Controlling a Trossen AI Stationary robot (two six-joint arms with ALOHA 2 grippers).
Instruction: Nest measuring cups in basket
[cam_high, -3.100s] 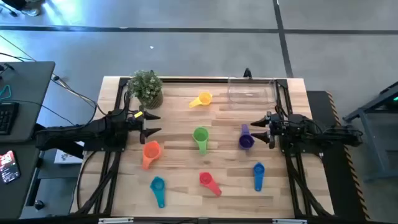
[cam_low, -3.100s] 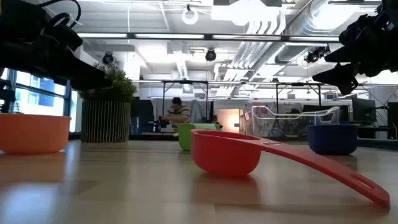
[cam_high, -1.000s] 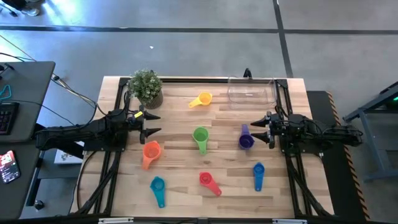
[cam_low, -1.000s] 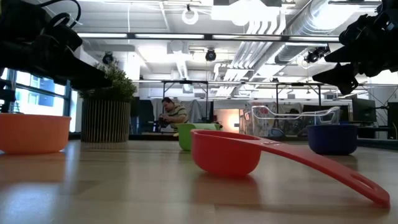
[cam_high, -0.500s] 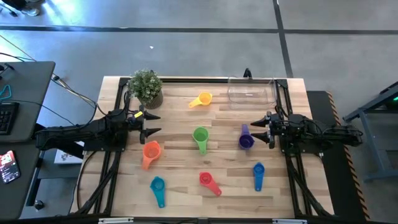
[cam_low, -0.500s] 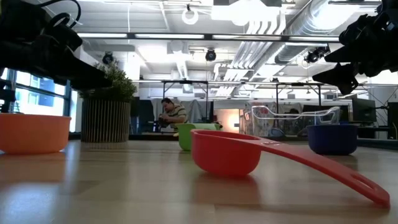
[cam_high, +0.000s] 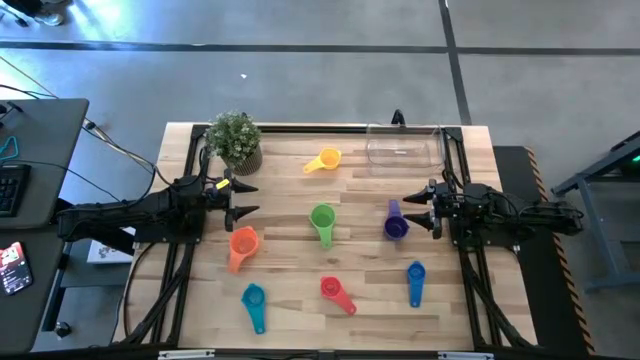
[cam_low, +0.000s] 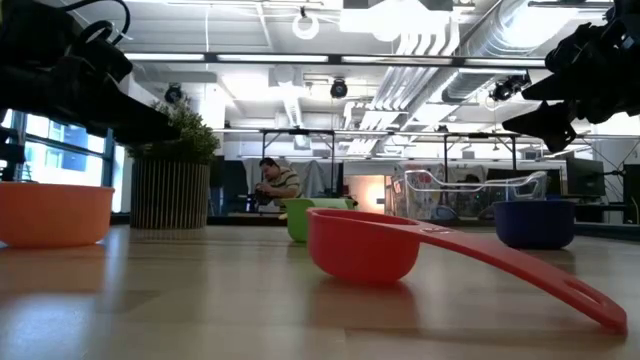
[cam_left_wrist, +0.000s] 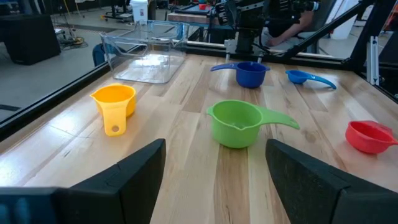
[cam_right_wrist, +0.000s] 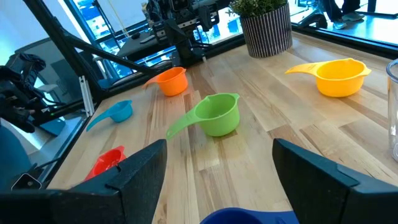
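Note:
Several measuring cups lie apart on the wooden table, each resting on its base: yellow (cam_high: 325, 160), green (cam_high: 322, 222), purple (cam_high: 395, 222), orange (cam_high: 242, 245), light blue (cam_high: 253, 299), red (cam_high: 335, 291) and blue (cam_high: 416, 280). The clear basket (cam_high: 403, 147) stands at the far right. My left gripper (cam_high: 250, 198) is open and empty, raised above the table just beyond the orange cup. My right gripper (cam_high: 413, 210) is open and empty, raised just right of the purple cup (cam_right_wrist: 249, 216). The green cup (cam_left_wrist: 236, 123) lies between the two grippers.
A potted green plant (cam_high: 236, 140) stands at the table's far left corner. A black frame rail (cam_high: 320, 128) runs along the table's edges. Bare wood shows between the cups. A person (cam_low: 272, 185) sits in the room far behind the table.

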